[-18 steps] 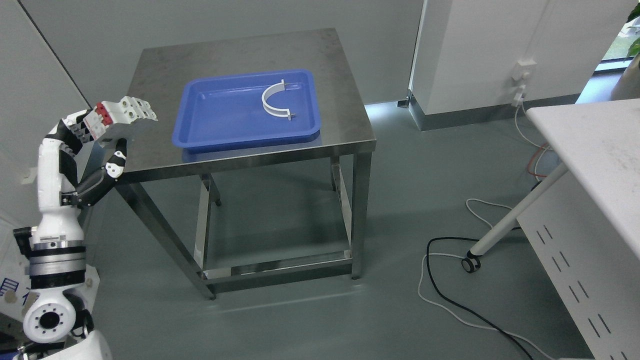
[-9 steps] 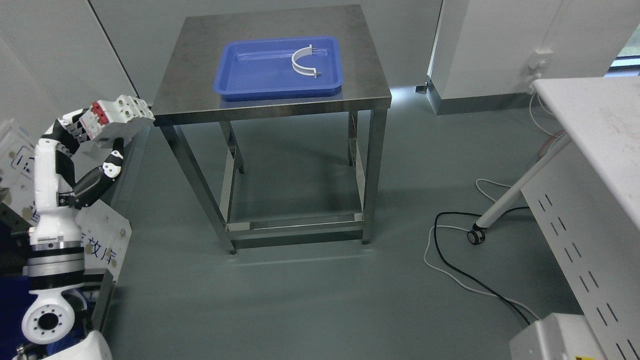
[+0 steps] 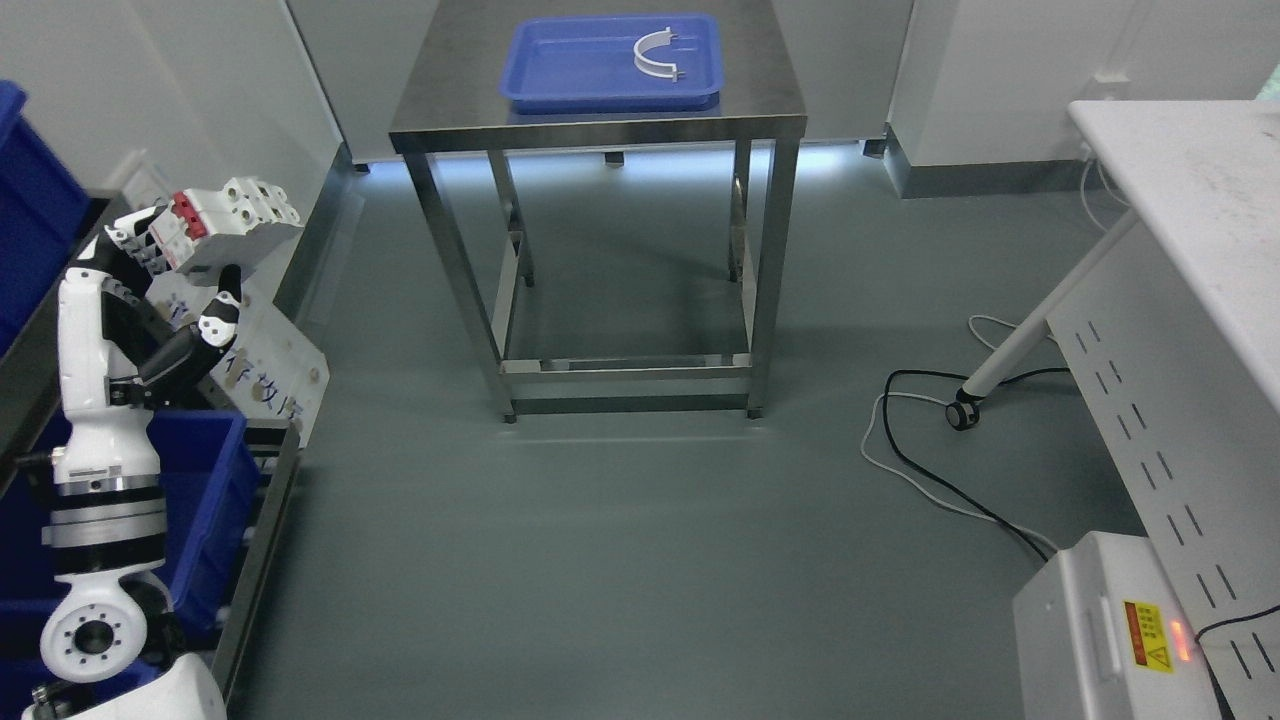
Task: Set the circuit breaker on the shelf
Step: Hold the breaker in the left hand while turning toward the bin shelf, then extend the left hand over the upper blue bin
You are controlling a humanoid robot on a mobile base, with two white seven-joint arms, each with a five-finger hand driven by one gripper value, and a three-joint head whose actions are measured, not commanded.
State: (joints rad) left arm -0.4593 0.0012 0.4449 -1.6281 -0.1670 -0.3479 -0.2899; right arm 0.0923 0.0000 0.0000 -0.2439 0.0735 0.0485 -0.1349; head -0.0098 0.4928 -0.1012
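Left hand (image 3: pixel 165 275): raised at the left edge, fingers clasped around the circuit breaker (image 3: pixel 225 225), white with red toggles, held above blue bins (image 3: pixel 205 470). Grey box (image 3: pixel 1120 630): lower right, on floor. Steel desk (image 3: pixel 760 80): far, bearing blue tray (image 3: pixel 560 55) containing white curved clamp (image 3: pixel 655 60).

Tray (image 3: pixel 560 62) sits on the bench (image 3: pixel 770 105) up back, bracket (image 3: pixel 655 55) in it, bins (image 3: pixel 205 500) far left.
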